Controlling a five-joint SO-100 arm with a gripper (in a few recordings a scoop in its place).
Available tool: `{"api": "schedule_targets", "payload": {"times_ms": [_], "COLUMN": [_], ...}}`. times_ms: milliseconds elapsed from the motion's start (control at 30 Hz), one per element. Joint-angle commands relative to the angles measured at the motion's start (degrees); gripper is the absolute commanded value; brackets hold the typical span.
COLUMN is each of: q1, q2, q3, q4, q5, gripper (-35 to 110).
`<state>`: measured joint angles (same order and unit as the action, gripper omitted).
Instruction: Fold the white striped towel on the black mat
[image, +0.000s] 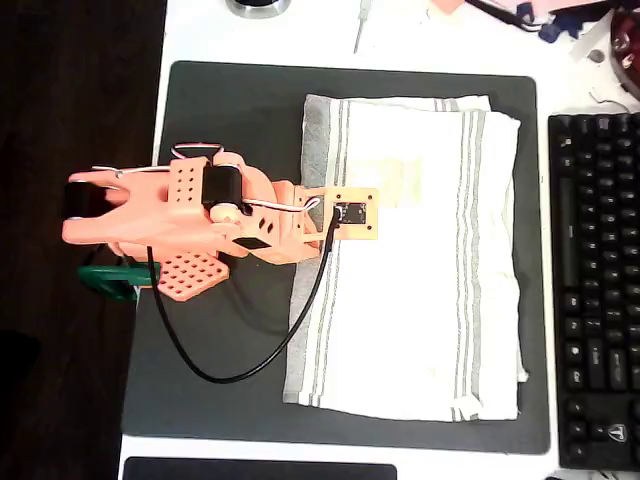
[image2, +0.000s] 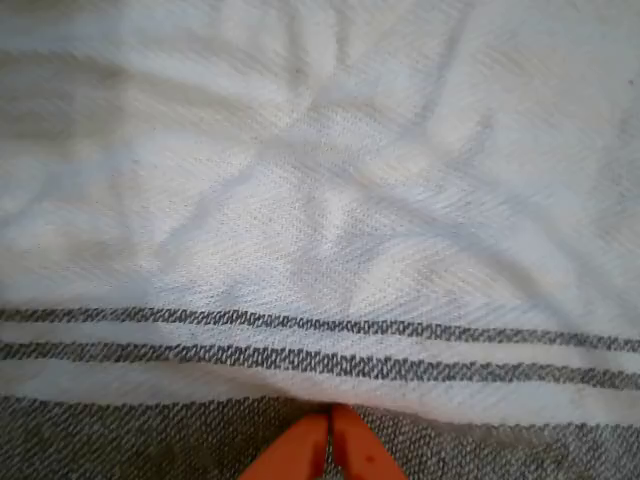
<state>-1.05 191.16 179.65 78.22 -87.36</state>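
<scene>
The white striped towel (image: 420, 260) is spread across the black mat (image: 230, 110), nearer the keyboard (image: 595, 290). The gripper (image2: 331, 445) is lowered onto its grey border band, jaws closed together, nothing visibly pinched, presumably for lifting that edge.

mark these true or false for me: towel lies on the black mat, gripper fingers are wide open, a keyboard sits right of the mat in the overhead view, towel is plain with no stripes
1. The white striped towel lies on the black mat: true.
2. The gripper fingers are wide open: false; in the wrist view the tips meet over the towel's grey border.
3. A keyboard sits right of the mat in the overhead view: true.
4. The towel is plain: false; it has thin grey stripes.
</scene>
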Motion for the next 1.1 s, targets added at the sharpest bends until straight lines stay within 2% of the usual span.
{"api": "schedule_targets", "payload": {"times_ms": [0,833,1067], "q1": [-1.2,-0.4,0.9], "q2": [1.4,0.3,-8.0], "q3": [1.3,1.0,-6.9], "q4": [1.2,1.3,2.1], "q5": [-0.7,-3.1,-7.3], "gripper": [0,0,0]}}
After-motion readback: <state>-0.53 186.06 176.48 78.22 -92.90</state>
